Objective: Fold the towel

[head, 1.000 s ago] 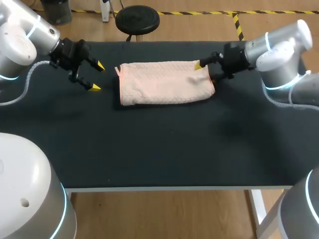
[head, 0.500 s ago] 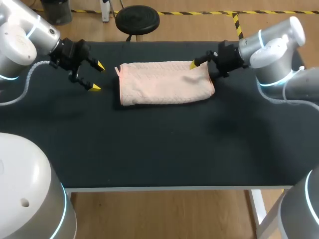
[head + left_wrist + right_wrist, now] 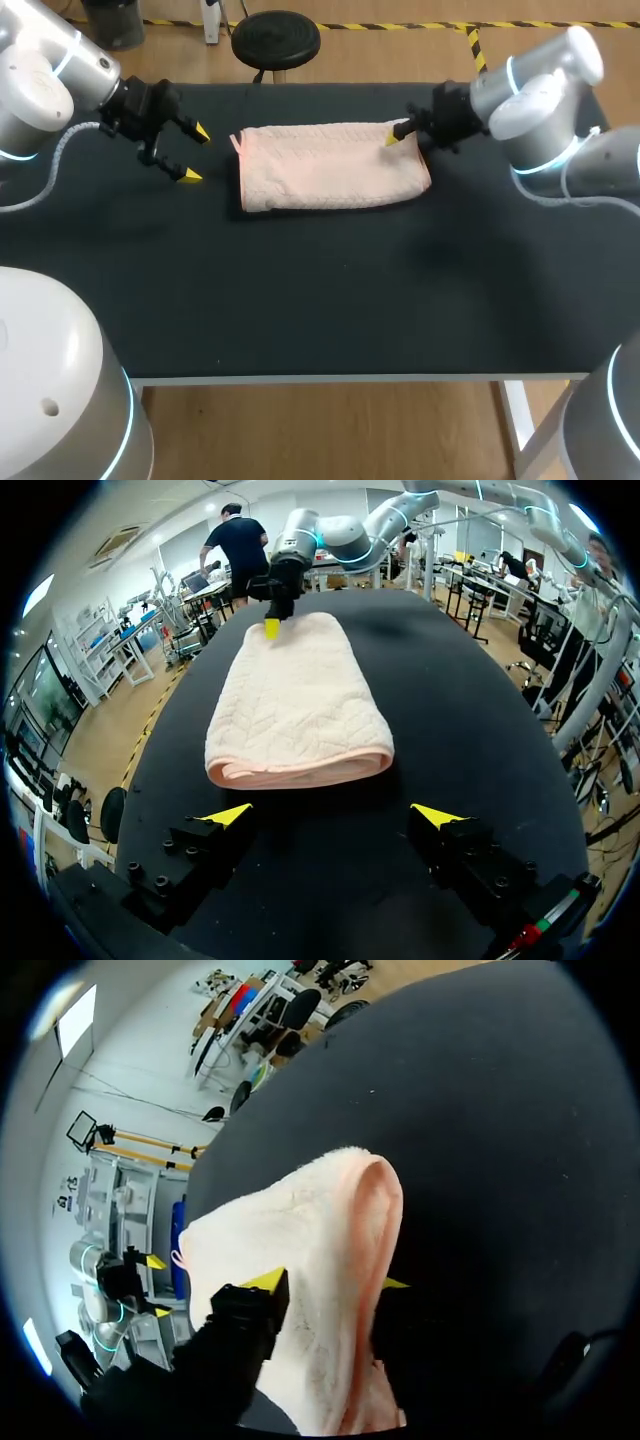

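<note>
While left fingers [image 3: 187, 175] stay spread, right fingers [image 3: 392, 138] now straddle towel's edge.

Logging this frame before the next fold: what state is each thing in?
towel: folded, lying flat on the table.
left gripper: open, empty, clear of the towel.
right gripper: at the towel's far right corner; grip unclear.

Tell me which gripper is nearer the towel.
Right. The right gripper is at the towel itself, at the far corner of its right end. The left gripper hangs open off the towel's left end, apart from it.
</note>
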